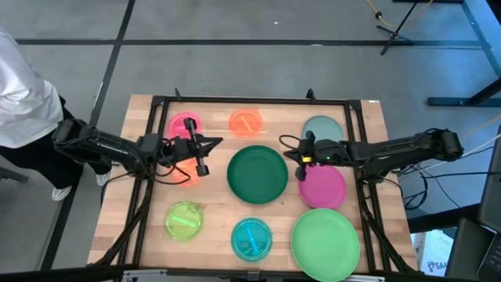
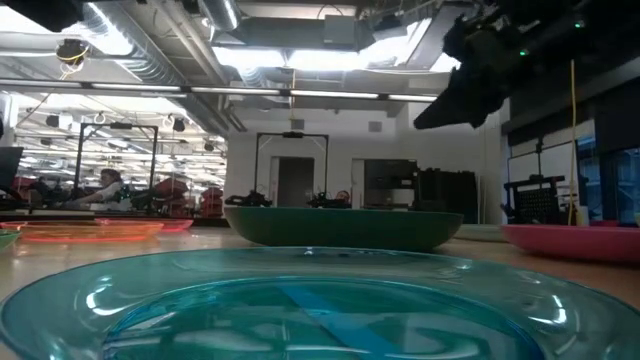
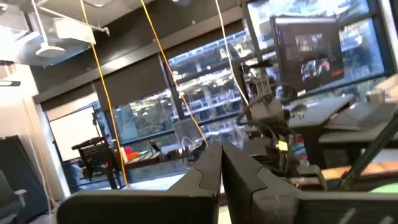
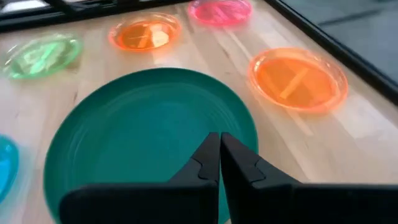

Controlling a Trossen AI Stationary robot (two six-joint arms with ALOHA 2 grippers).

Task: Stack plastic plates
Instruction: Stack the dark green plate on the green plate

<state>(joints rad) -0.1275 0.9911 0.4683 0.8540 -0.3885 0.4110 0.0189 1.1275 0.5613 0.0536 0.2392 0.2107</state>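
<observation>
The wooden bench (image 1: pixel 376 117) carries the dark green plate (image 1: pixel 257 174) at centre, magenta (image 1: pixel 322 186) at 3, light green (image 1: pixel 326 239) at 5, cyan (image 1: pixel 251 237) at 6, yellow-green (image 1: pixel 184 220) at 8, pink (image 1: pixel 184 125) at 11, orange (image 1: pixel 246 121) at 12.

Glossy plastic dark green plate (image 1: pixel 257 174) on pale, smooth wooden table (image 1: pixel 213 229).

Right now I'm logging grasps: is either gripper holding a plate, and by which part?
Neither. The left gripper and right gripper are both shut on nothing, above the table.
</observation>
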